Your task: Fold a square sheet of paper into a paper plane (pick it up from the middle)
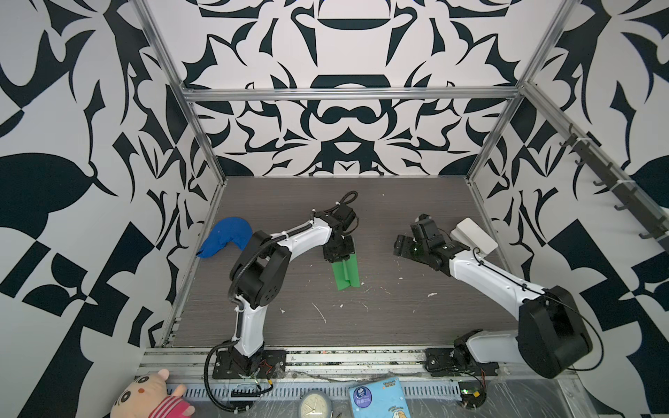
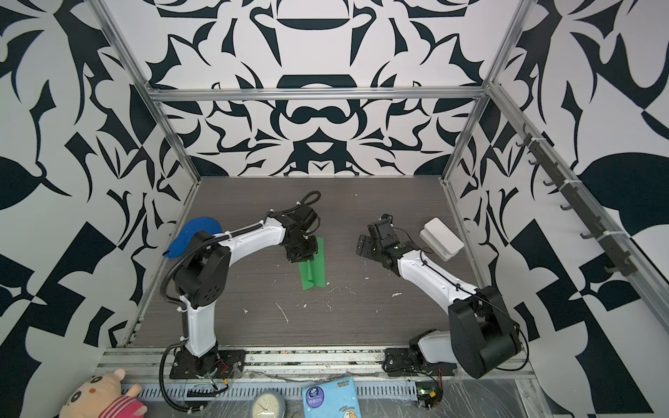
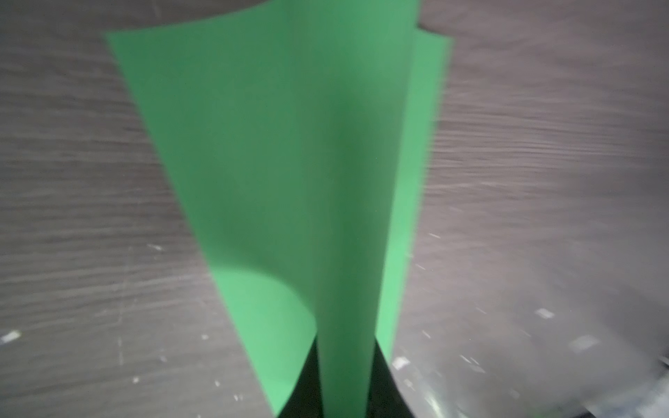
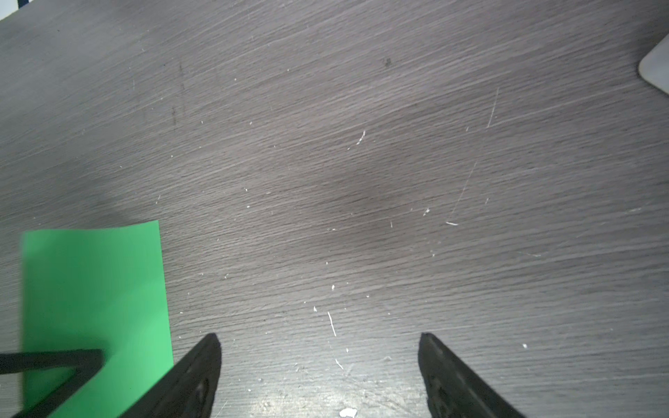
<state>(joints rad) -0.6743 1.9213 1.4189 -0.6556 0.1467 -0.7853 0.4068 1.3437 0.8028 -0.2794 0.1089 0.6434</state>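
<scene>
The square sheet of paper (image 1: 346,272) (image 2: 313,269) is bright green and lies mid-table, bunched into a raised ridge along its middle. My left gripper (image 1: 341,256) (image 2: 302,257) points down over its far half, shut on that ridge. In the left wrist view the paper (image 3: 271,163) rises between the dark fingers of the left gripper (image 3: 345,349), its two sides drooping away. My right gripper (image 1: 408,235) (image 2: 368,236) hovers to the right, apart from the sheet and open. In the right wrist view nothing lies between the fingers of this gripper (image 4: 318,338), and the paper (image 4: 94,289) is off to one side. No paper plane is in view.
A blue cloth cap (image 1: 226,237) (image 2: 195,231) lies at the left edge of the table. A white box (image 1: 476,235) (image 2: 441,239) sits by the right wall, just behind the right arm. White specks dot the dark wood table (image 1: 380,325). A plush toy, a clock and a blue packet lie beyond the front rail.
</scene>
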